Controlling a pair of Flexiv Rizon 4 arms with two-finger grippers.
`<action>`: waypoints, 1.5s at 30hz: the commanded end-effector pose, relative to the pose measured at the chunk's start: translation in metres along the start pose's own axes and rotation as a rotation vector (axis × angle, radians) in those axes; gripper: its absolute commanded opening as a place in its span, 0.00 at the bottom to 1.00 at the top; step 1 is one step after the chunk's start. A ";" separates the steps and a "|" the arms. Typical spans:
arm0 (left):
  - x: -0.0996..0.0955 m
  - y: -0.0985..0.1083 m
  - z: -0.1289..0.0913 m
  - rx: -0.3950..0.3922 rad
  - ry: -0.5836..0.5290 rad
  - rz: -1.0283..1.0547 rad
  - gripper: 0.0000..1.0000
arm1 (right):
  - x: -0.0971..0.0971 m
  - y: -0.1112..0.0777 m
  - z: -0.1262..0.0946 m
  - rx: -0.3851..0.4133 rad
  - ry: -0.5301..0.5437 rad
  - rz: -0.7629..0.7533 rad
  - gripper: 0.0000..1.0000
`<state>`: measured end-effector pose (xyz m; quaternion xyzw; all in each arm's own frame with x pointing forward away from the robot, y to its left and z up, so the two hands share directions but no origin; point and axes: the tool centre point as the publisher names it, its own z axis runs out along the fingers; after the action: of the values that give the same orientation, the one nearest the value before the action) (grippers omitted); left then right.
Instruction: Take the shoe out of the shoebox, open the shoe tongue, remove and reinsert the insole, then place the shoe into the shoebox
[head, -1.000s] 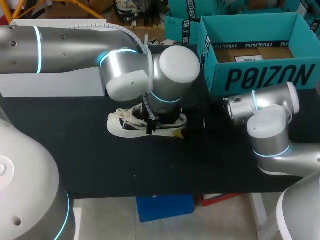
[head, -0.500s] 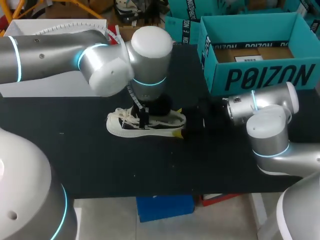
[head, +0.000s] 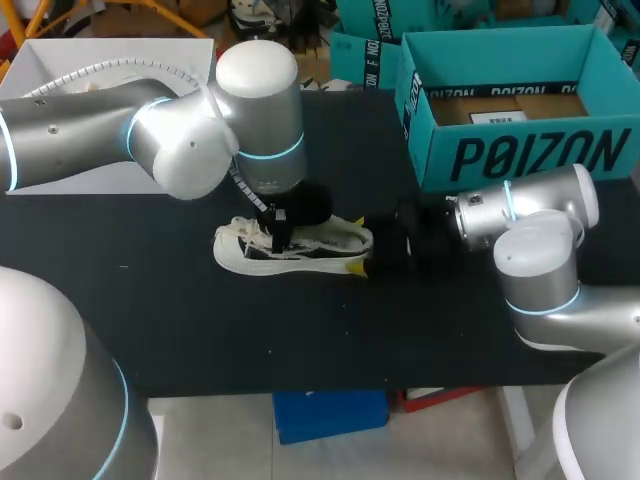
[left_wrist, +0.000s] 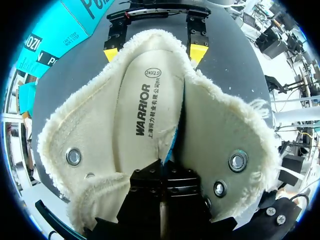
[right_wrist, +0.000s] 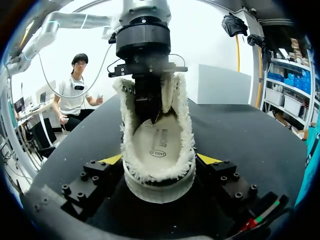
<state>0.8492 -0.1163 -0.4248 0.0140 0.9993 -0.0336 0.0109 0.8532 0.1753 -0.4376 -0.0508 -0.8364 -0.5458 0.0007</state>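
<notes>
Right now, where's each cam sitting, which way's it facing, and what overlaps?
Head view: above and behind, looking down on the table; left arm over the shoe, right arm at its heel.
Left wrist view: on the left wrist, looking down into the shoe at the insole; the left end effector shows.
Right wrist view: on the right wrist, facing the heel; the right end effector clamps the shoe.
Shared: both wrist views see the insole and the opposite end effector.
</notes>
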 end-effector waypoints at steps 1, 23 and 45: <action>-0.004 0.002 0.015 0.103 0.009 -0.006 0.00 | 0.000 -0.002 -0.001 0.001 0.000 0.001 0.00; -0.005 -0.014 -0.016 0.244 0.064 -0.025 0.00 | 0.000 -0.002 -0.001 0.001 0.000 0.001 0.00; 0.006 -0.038 -0.018 0.247 0.060 0.015 0.00 | 0.000 -0.002 -0.001 0.001 0.000 0.001 0.00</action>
<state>0.8393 -0.1454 -0.4000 0.0225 0.9869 -0.1582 -0.0198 0.8531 0.1721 -0.4376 -0.0508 -0.8363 -0.5459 0.0005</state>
